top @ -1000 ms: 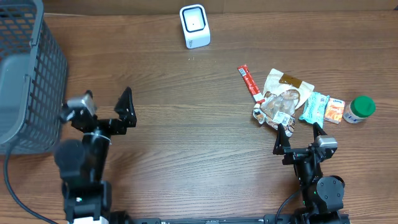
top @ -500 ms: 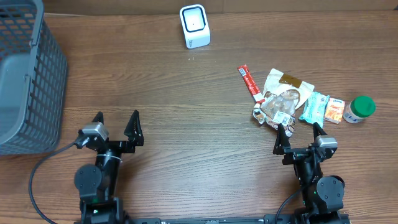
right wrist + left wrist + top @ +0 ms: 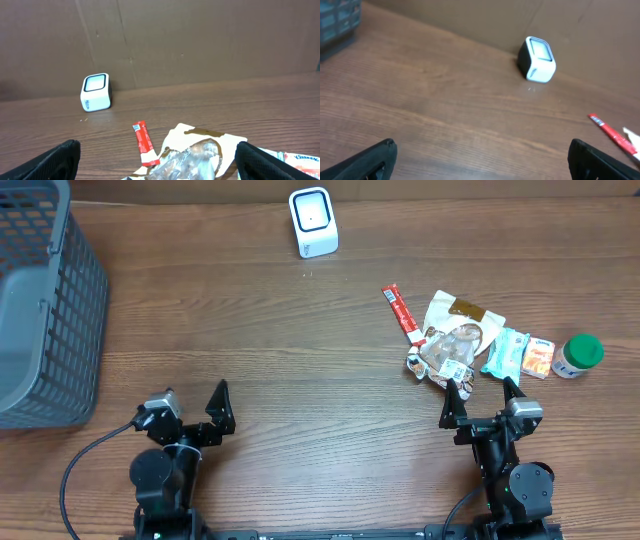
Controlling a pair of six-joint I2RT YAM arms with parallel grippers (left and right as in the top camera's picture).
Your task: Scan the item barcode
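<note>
The white barcode scanner [image 3: 313, 222] stands at the table's far edge, also in the left wrist view [image 3: 536, 59] and the right wrist view [image 3: 95, 92]. The items lie in a cluster at the right: a red stick packet [image 3: 401, 313], a clear-windowed snack bag [image 3: 457, 340], a teal tissue pack [image 3: 505, 352], an orange pack [image 3: 539, 358] and a green-lidded jar [image 3: 579, 355]. My right gripper [image 3: 480, 395] is open just in front of the snack bag [image 3: 200, 155], holding nothing. My left gripper [image 3: 192, 408] is open and empty over bare wood near the front left [image 3: 482, 160].
A grey mesh basket [image 3: 40, 300] fills the far left corner. A brown cardboard wall [image 3: 200, 40] runs behind the table. The red stick packet [image 3: 144, 144] lies between the scanner and the snack bag.
My left arm has drawn back from beside the basket toward the front edge and settled lower. The right arm and the items have not moved.
</note>
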